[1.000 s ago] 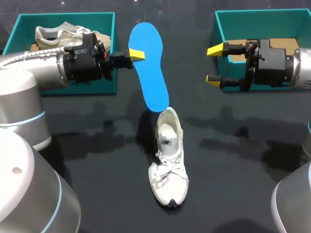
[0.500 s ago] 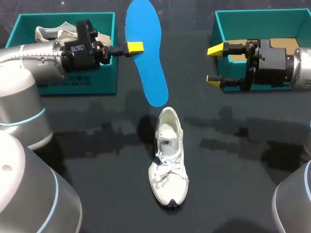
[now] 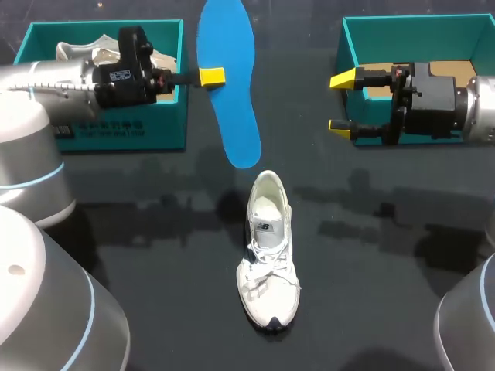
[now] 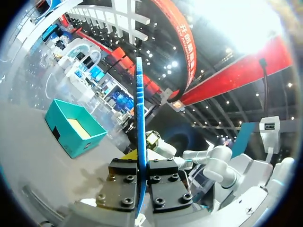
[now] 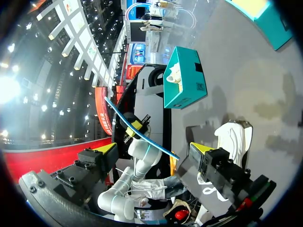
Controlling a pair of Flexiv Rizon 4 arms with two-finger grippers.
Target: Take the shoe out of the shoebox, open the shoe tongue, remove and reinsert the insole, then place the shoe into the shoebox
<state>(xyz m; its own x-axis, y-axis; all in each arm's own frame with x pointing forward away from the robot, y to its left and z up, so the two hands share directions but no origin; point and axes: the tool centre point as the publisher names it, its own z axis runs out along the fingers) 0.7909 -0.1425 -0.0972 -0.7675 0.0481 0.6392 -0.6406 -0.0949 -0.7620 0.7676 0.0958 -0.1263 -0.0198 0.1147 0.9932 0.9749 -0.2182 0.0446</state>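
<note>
Gripping the insole (image 3: pixel 232 116) edge-on, the left tool (image 3: pixel 210 76) held it aloft, clear of the shoe (image 3: pixel 268 251) on the table below it. The right tool (image 3: pixel 342 103) stood wide and empty at the shoebox (image 3: pixel 418 27) wall. Removal appeared done; reinsertion and boxing remained.

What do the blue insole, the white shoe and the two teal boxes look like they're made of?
Blue insole: probably foam, matte; very thin edge-on from the left wrist view.
White shoe: apparently mesh fabric with smoother synthetic panels, cloth laces, dark rubbery toe.
Left teal box and right teal box: likely cardboard, matte, thin walls, brown floor showing.
</note>
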